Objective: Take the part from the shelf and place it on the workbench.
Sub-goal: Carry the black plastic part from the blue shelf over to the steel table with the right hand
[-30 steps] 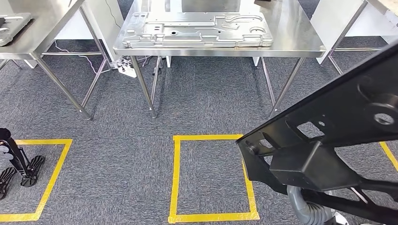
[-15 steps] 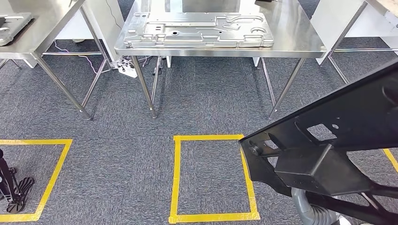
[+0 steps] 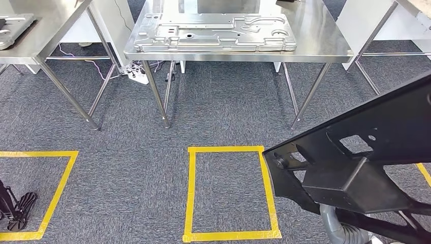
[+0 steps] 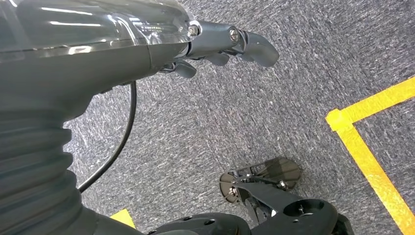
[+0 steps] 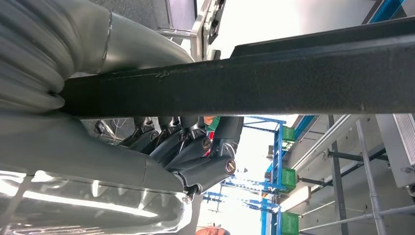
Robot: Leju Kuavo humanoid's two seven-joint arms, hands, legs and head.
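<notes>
My right hand [image 5: 195, 147] grips a large black frame-like part [image 3: 376, 147] from below, its fingers wrapped against the part's dark bar [image 5: 293, 83]. In the head view the part is tilted and held low on the right, above the carpet, and hides the hand. The workbench [image 3: 315, 46] is the steel table straight ahead, some way beyond the part. My left hand [image 4: 230, 41] hangs over the carpet, its fingers apart and holding nothing.
A large stamped metal panel [image 3: 213, 33] covers most of the workbench top. A second steel table [image 3: 51, 30] stands to the left, a third frame [image 3: 376, 35] to the right. Yellow tape rectangles [image 3: 192, 193] mark the grey carpet. A power strip and cables [image 3: 134, 73] lie under the tables.
The black part has shifted slightly down and to the right in the head view. The tables and floor marks stay almost where they were.
</notes>
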